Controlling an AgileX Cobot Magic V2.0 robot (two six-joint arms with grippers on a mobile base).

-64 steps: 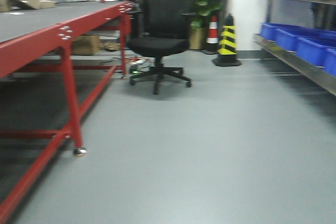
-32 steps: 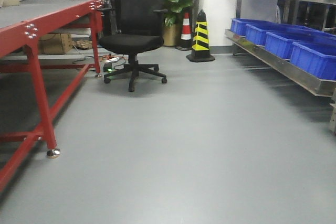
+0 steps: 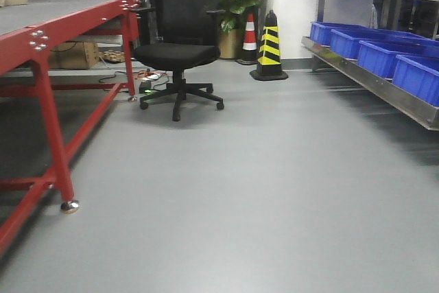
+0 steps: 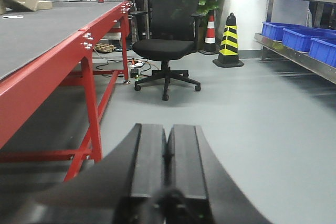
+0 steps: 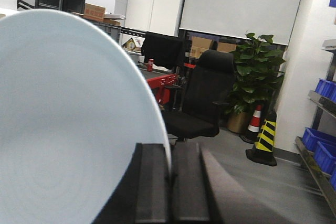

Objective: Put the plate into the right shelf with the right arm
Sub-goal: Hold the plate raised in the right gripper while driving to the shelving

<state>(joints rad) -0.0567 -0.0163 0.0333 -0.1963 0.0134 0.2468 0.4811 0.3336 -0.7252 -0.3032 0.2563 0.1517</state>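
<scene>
Now, plate (image 5: 68, 119) clamped by its rim in right claw (image 5: 169, 153), held upright and filling the left of the wrist frame. Along right edge of front view, shelf (image 3: 363, 81) with blue bins (image 3: 411, 77), well apart (approach probably needed first). Meanwhile left claw (image 4: 168, 142) pressed together, holding nothing.
</scene>
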